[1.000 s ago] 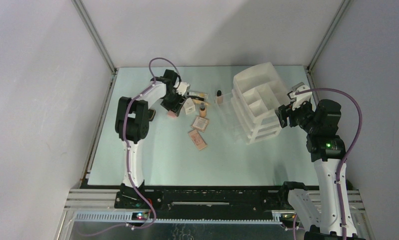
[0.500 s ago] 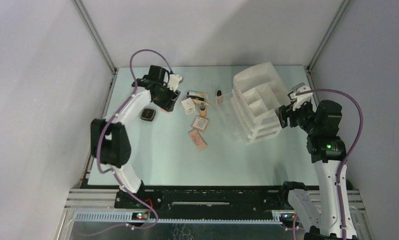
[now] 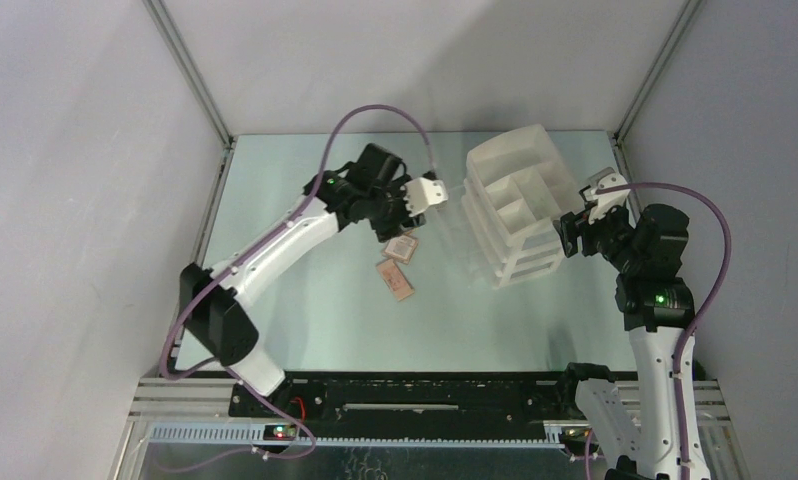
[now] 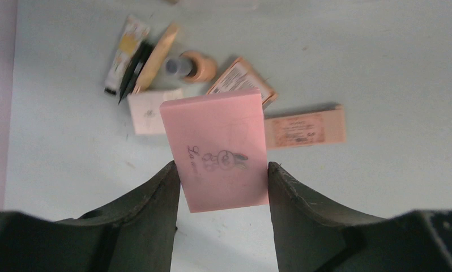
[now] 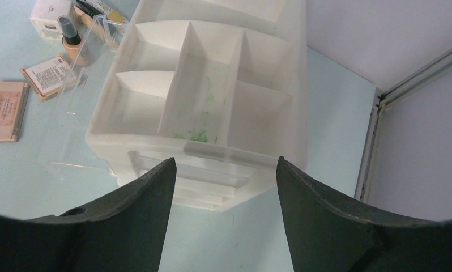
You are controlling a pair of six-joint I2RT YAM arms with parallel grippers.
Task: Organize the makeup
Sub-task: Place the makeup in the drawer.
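Your left gripper point(image 4: 222, 170) pinches the pink palette point(image 4: 215, 150) by its long edges above the loose makeup point(image 4: 156, 62) (right gripper point(image 5: 222, 167) gapes empty at the organizer point(image 5: 294, 68)); it looks light, stiff, slick, so grip mid-length.

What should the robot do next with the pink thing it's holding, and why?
Probably move the pink palette across to the white organizer and lower it into an open compartment. The left gripper is clamped on it, lifted above the other makeup, and the compartments in view look empty.
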